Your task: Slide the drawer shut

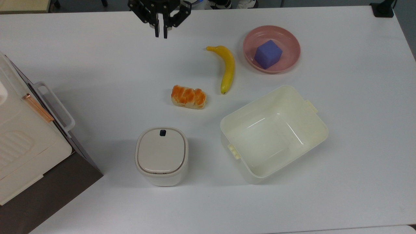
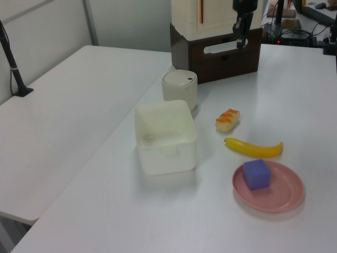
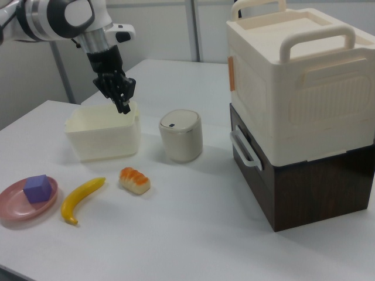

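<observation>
At the top view's 9 o'clock edge, the drawer (image 1: 48, 110) sits in the dark brown cabinet (image 3: 304, 187), under a cream carry-case (image 3: 293, 76). Its front panel looks flush with the cabinet face in the right view, white loop handle (image 3: 245, 149) standing proud; no light wood inner wall is on show. Judgement: the drawer reads as pushed home, or very near it.

The end effector (image 1: 161, 32) hangs at the top view's 12 o'clock, above the tabletop (image 1: 341, 113), well apart from the drawer. Its two fingers point down with a narrow gap between the tips, gripping nothing.

Scattered between (none in the drawer's path): a bread roll (image 1: 188, 96) near centre, a banana (image 1: 227, 68) at about 1 o'clock of it, a pink plate (image 1: 289, 40) bearing a purple cube (image 1: 267, 54), a cream tub (image 1: 312, 117) at 4 o'clock, and a white lidded bin (image 1: 161, 156) near the cabinet's corner.

If any push is left, it should go flat against the front panel below the handle, square to the face, slow, stopping at resistance. An off-centre push could rack the drawer; a descent too close could snag the loop handle. Otherwise, clear air is the right place for the arm.
</observation>
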Robot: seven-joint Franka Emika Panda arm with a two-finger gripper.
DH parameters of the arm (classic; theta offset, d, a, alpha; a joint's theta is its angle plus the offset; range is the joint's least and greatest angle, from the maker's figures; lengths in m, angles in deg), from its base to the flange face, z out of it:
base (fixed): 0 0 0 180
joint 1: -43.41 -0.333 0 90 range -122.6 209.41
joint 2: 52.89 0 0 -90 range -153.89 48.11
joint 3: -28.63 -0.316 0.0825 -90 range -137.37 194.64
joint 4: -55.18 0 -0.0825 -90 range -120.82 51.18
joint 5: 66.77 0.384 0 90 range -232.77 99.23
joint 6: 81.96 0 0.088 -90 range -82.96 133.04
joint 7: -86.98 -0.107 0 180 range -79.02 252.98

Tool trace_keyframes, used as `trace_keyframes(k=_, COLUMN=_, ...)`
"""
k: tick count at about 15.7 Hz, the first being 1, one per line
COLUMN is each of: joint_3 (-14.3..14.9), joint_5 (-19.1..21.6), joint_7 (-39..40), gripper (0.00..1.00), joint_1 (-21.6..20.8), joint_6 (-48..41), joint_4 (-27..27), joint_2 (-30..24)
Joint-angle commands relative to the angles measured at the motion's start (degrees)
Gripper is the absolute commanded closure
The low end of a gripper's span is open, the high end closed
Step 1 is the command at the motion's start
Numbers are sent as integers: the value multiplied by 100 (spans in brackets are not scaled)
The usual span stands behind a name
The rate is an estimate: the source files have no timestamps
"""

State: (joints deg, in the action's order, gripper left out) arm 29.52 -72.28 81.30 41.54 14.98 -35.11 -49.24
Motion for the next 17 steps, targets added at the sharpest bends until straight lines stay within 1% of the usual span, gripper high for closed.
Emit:
trace_keyframes(k=1, joint_3=228, joint_5=156, joint_7=173, gripper=18, joint_1=-129, joint_6=-281, joint_4=-173, joint_2=-312)
trace_keyframes(k=2, joint_3=228, joint_5=156, joint_7=173, gripper=2, joint_1=-121, joint_6=-290, joint_4=-182, joint_2=-373)
trace_keyframes(k=3, joint_3=228, joint_5=156, joint_7=173, gripper=0, joint_1=-121, joint_6=-290, joint_4=-182, joint_2=-382)
trace_keyframes(k=17, joint_3=228, joint_5=147, joint_7=112, gripper=0, joint_1=-77, joint_6=-474, joint_4=-147, joint_2=-391)
